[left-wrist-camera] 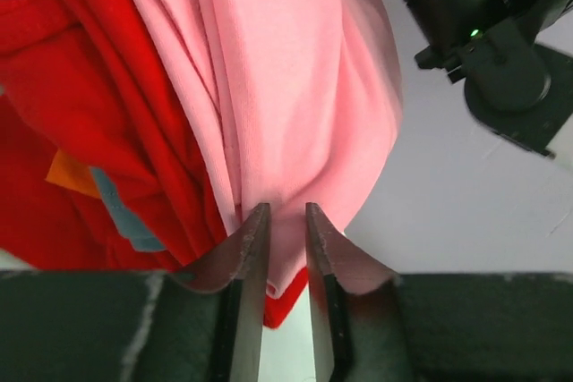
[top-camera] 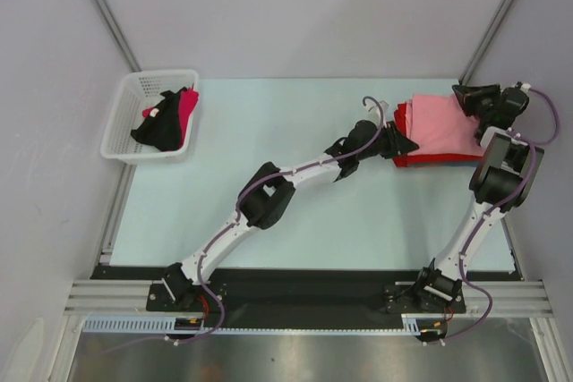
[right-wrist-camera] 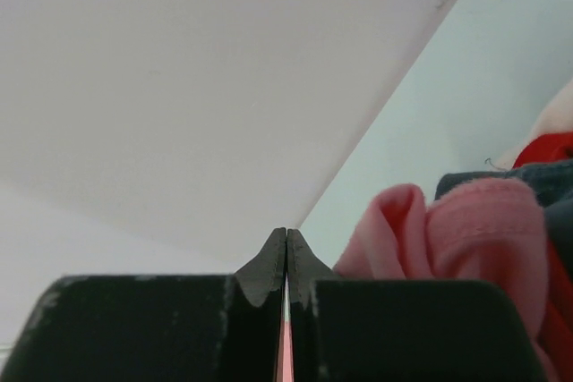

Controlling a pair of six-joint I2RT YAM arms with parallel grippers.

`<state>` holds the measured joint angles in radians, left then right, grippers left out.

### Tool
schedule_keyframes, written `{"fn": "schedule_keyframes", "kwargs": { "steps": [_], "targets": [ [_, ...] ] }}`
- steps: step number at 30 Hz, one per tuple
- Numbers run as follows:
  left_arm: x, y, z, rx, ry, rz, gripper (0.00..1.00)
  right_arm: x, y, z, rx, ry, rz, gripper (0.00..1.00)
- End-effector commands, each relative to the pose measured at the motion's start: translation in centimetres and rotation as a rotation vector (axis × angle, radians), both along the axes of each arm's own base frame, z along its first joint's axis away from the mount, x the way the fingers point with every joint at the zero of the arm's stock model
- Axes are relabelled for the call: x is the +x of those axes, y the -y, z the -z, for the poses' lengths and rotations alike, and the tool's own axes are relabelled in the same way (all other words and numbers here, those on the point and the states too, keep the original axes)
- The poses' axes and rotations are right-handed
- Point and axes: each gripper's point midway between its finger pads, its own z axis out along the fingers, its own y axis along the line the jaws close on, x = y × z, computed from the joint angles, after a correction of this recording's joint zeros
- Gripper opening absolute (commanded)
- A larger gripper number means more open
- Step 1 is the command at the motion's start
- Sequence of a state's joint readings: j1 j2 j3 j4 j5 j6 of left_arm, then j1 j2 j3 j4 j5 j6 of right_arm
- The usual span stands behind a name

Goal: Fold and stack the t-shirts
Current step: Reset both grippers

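Pink t-shirt (top-camera: 443, 127) atop red t-shirts (top-camera: 403, 116), far right of worktop (top-camera: 295, 123) | soft, light, limp, likely to sag | left end effector (left-wrist-camera: 286, 221) pinching bunched fold | right end effector (right-wrist-camera: 286, 241) clamped on thin pink edge | best gripped at edges

Left arm (top-camera: 269, 196), right arm (top-camera: 495, 181): links were white, joint housings black. Purple cables (top-camera: 380, 114) ran along both. Fingers (left-wrist-camera: 243, 261) were dark grey, tapered, scuffed pale at edges.

Showed salmon pink on the top t-shirt (top-camera: 443, 123), bright red on the t-shirts beneath (top-camera: 430, 162), flashed an orange and teal patch (left-wrist-camera: 76, 176) on the red, white on the lattice basket (top-camera: 121, 127), black and magenta on its clothes (top-camera: 166, 123), pale mint on the table (top-camera: 269, 114)
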<state>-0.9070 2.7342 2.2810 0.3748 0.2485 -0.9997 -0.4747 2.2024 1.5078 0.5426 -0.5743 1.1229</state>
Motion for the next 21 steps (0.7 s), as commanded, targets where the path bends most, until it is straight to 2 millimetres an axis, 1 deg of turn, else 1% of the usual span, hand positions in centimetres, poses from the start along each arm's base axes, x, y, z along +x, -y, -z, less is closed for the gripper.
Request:
{"fn": "schedule_keyframes", "kwargs": {
  "steps": [1,2,3,4,5,6,7,8,9,10,11,12,13,14,15,16,17,18,19,20,21],
  "targets": [
    [0.2,-1.8,-9.1,-0.073,0.122,-0.018,0.3,-0.3,0.4,-5.1,-0.059,0.034,0.017,0.03],
    [0.6,-2.6,-10.4,-0.081,0.145,-0.027,0.33,-0.9,-0.2,-6.9,-0.091,0.049,0.006,0.04],
    [0.8,-3.2,-9.9,-0.053,0.144,-0.044,0.35,-1.4,-0.7,-7.2,-0.1,0.043,-0.003,0.06],
    [1.0,-4.4,-12.3,-0.029,0.181,-0.063,0.37,-1.8,-1.3,-7.5,-0.105,0.042,-0.015,0.06],
    [1.2,-5.1,-12.7,-0.009,0.191,-0.075,0.4,-2.4,-1.8,-8.0,-0.108,0.042,-0.026,0.06],
    [1.0,-5.9,-12.0,0.023,0.182,-0.076,0.42,-3.4,-2.5,-8.2,-0.102,0.032,-0.029,0.06],
    [1.4,-7.1,-12.0,0.036,0.179,-0.082,0.43,-3.9,-2.9,-8.2,-0.095,0.021,-0.034,0.06],
    [0.9,-8.3,-14.8,0.009,0.198,-0.086,0.46,-4.5,-3.5,-8.3,-0.082,0.023,-0.052,0.05],
    [0.4,-9.4,-12.5,0.051,0.16,-0.07,0.47,-5.6,-4.4,-8.3,-0.074,0.024,-0.067,0.05],
    [0.6,-10.7,-12.6,0.059,0.16,-0.076,0.48,-6.2,-5.2,-8.1,-0.068,0.021,-0.083,0.05],
    [-0.1,-12.1,-15.1,0.046,0.186,-0.084,0.51,-6.9,-5.9,-8.1,-0.065,0.02,-0.106,0.05],
    [-0.6,-13.3,-12.8,0.107,0.173,-0.084,0.52,-7.8,-6.7,-9.4,-0.089,0.041,-0.12,0.05],
    [-0.5,-14.8,-12.4,0.152,0.165,-0.108,0.53,-8.8,-7.9,-7.9,-0.078,0.005,-0.139,0.05],
    [-0.6,-16.0,-12.0,0.19,0.164,-0.133,0.55,-9.6,-8.7,-7.9,-0.082,-0.004,-0.154,0.04],
    [-1.2,-17.7,-11.9,0.229,0.171,-0.149,0.57,-10.3,-9.7,-7.5,-0.094,-0.01,-0.172,0.03],
    [-1.1,-19.1,-11.3,0.26,0.157,-0.17,0.58,-11.5,-10.8,-9.2,-0.12,0.025,-0.184,0.03],
    [-1.2,-20.1,-10.8,0.279,0.151,-0.187,0.58,-12.6,-12.9,-7.6,-0.119,-0.01,-0.216,0.03],
    [-1.8,-21.6,-8.9,0.319,0.119,-0.189,0.58,-13.3,-13.8,-7.5,-0.136,-0.017,-0.223,0.03],
    [-1.7,-23.3,-9.8,0.317,0.126,-0.218,0.58,-14.1,-14.9,-7.7,-0.195,-0.009,-0.238,0.03],
    [-2.0,-24.5,-9.9,0.323,0.125,-0.237,0.57,-15.4,-17.0,-7.4,-0.226,-0.033,-0.254,0.03],
    [-2.9,-26.4,-7.2,0.372,0.082,-0.255,0.55,-16.2,-18.3,-7.6,-0.26,-0.034,-0.269,0.03]
  ]
}}
